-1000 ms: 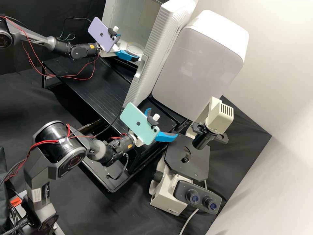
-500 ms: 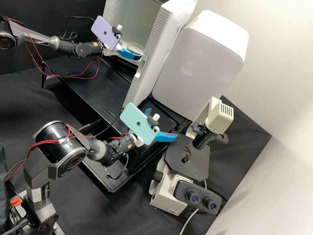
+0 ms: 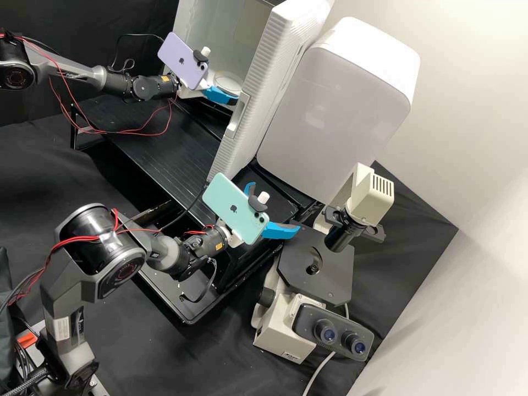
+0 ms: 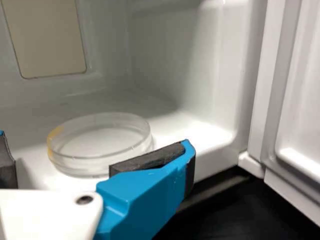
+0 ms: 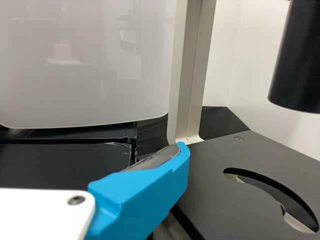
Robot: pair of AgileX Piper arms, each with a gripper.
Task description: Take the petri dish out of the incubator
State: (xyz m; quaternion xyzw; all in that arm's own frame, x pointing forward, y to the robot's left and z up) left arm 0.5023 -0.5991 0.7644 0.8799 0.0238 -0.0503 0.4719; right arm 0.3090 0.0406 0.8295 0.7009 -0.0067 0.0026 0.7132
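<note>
The left gripper [image 3: 221, 93] is held at the mouth of the incubator [image 3: 212, 33], whose ribbed white door [image 3: 269, 82] is swung open. The gripper is spread wide. In the left wrist view one blue finger [image 4: 150, 195] is seen on one side of the petri dish [image 4: 100, 142] and the dark pad [image 4: 5, 162] of the other finger on the opposite side. The dish, clear and round, lies flat between them on the white floor of the chamber. Whether the nearer pad touches the dish's rim cannot be told. A pale rectangular panel [image 4: 45, 37] is set in the chamber's back wall.

The right gripper [image 3: 283, 229] is held low at the edge of the black stage [image 3: 313, 264] of the microscope [image 3: 300, 324], well apart from the incubator, and is spread wide. In the right wrist view the stage's slotted opening [image 5: 265, 187] is seen, with a black lens housing [image 5: 297, 55] above it and a frosted white housing [image 5: 85, 60] beside it.

A lilac phone [image 3: 181, 52] is clamped on the left wrist and a mint-green phone [image 3: 234, 212] on the right. Both arms are stretched over the black bench [image 3: 165, 148].
</note>
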